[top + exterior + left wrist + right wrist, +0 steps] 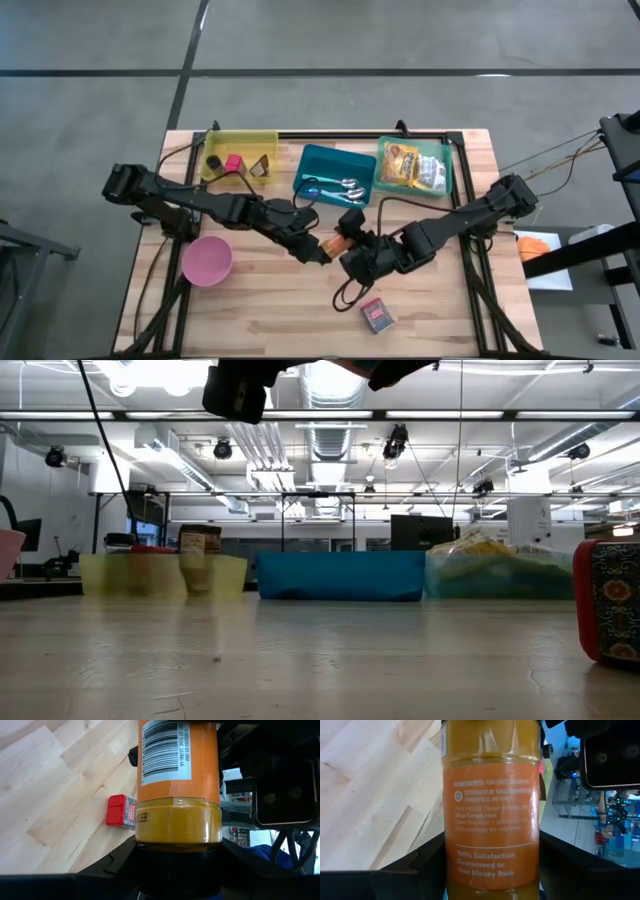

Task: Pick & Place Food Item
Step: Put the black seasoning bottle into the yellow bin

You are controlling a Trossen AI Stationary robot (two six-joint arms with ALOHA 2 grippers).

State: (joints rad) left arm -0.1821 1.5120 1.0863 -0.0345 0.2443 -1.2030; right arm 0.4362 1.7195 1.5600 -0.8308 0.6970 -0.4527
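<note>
- Two grippers close on one orange-labelled jar (340, 240) above mid-table: the left gripper (322, 250) clamps its black lid, the right gripper (352, 252) the other end
- The jar hangs clear of the wooden table (270, 310), seemingly on its side between the arms
- It looks rigid, smooth, probably heavy for its size and breakable if glass; the label should slip less than the bare wall
- Nearby: a small red box (377, 315), a pink bowl (206, 260), yellow bin (240, 157), teal bin (335, 173), green bin (414, 165)
</note>
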